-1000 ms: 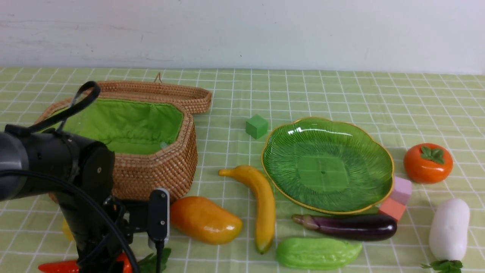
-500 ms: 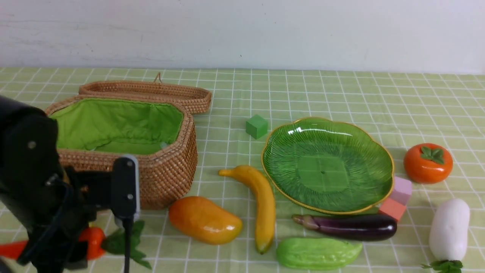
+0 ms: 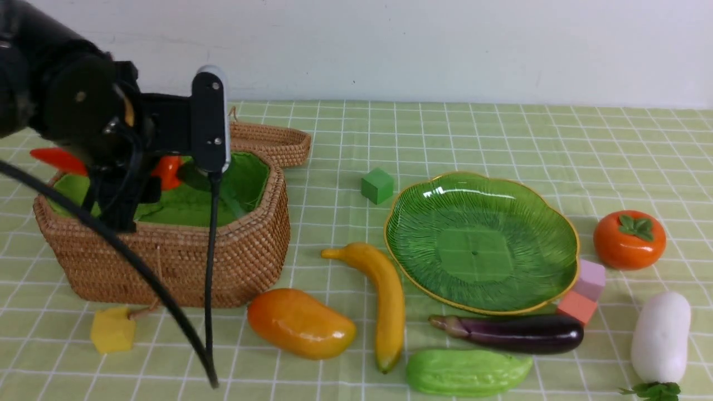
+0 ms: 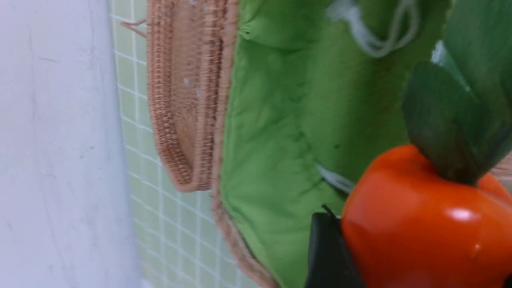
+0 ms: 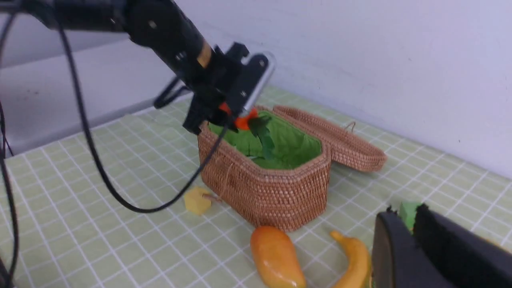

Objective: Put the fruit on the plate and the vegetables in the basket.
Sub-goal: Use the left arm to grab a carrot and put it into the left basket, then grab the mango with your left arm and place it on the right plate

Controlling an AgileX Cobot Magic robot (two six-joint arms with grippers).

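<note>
Read with 12 o'clock pointing away from the robot in the front view, the left gripper (image 3: 125, 181) has its jaws clamped on the carrot (image 3: 167, 171) above the open basket (image 3: 223, 262), at 10 o'clock on the desk (image 3: 345, 217). The carrot's long axis slants, its bare tip pointing between 9 and 10 o'clock, its leaves between 3 and 4. The basket's long axis runs roughly 9 to 3. The mango (image 3: 301, 324) lies near its 4 o'clock corner, long axis 10 to 4. Beside it the banana (image 3: 392, 301) curves, stem toward 10, other end toward 6. The plate (image 3: 473, 253) sits at 2 o'clock from the banana; the eggplant (image 3: 523, 334) lies just at its 6 o'clock side, stem toward 9, round end toward 3. Nearer still, the gourd (image 3: 468, 372) also runs 9 to 3. Well to the 4 o'clock side, the radish (image 3: 661, 337) points its leaves at 6; the persimmon (image 3: 629, 239) sits cap up, at 3 o'clock from the plate. Whether the jaws of the right gripper (image 5: 404, 212) are apart or together, I cannot tell.
</note>
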